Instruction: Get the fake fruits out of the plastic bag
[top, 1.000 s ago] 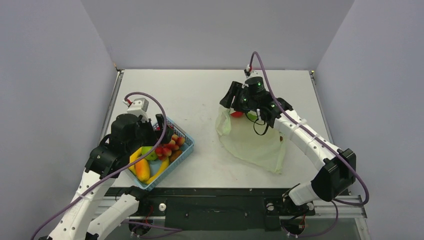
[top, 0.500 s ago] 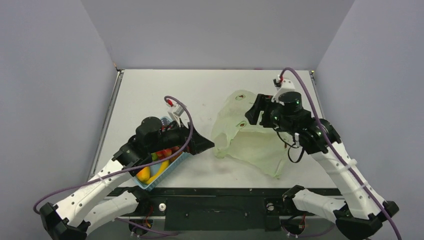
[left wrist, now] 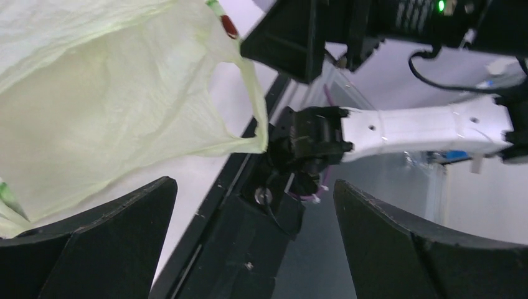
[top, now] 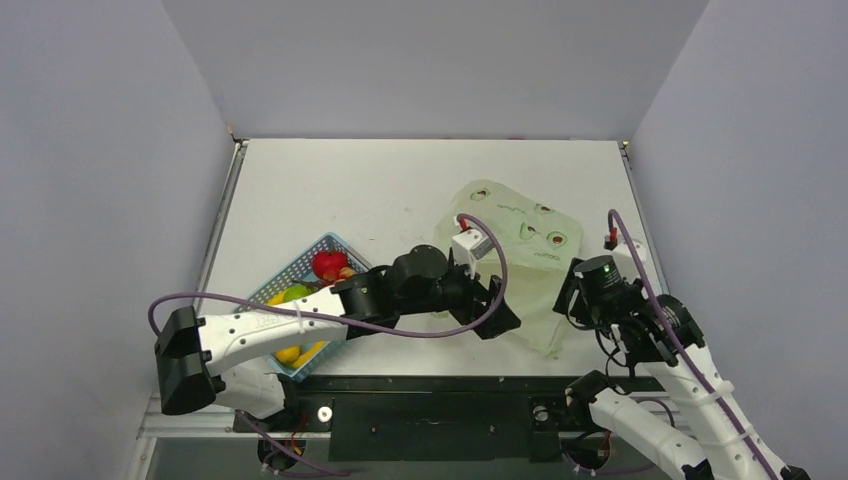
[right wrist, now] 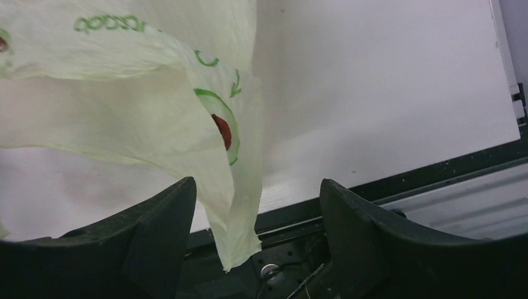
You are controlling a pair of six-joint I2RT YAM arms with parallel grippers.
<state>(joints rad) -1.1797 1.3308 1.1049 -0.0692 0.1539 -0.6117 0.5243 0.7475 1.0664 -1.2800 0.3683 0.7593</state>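
The pale yellow-green plastic bag (top: 522, 245) lies spread and flattened on the right half of the table, and no fruit shows in it. The fake fruits sit in the blue basket (top: 322, 244): a red apple (top: 328, 265) and a light green one (top: 295, 293). My left gripper (top: 497, 306) reaches across to the bag's near left edge, open and empty. In the left wrist view the bag (left wrist: 112, 106) is up and to the left of the gripper (left wrist: 255, 249). My right gripper (top: 568, 298) is open at the bag's near right corner. That corner (right wrist: 240, 224) hangs between its spread fingers.
Yellow bananas (top: 292, 354) lie at the basket's near end. The table's black front rail (top: 440, 385) runs just below both grippers. My right arm (left wrist: 423, 128) shows close ahead in the left wrist view. Grey walls close in the table on three sides.
My left arm swung from the basket across to the bag's near edge. My right arm drew back to the near right. The bag dropped and now lies flatter.
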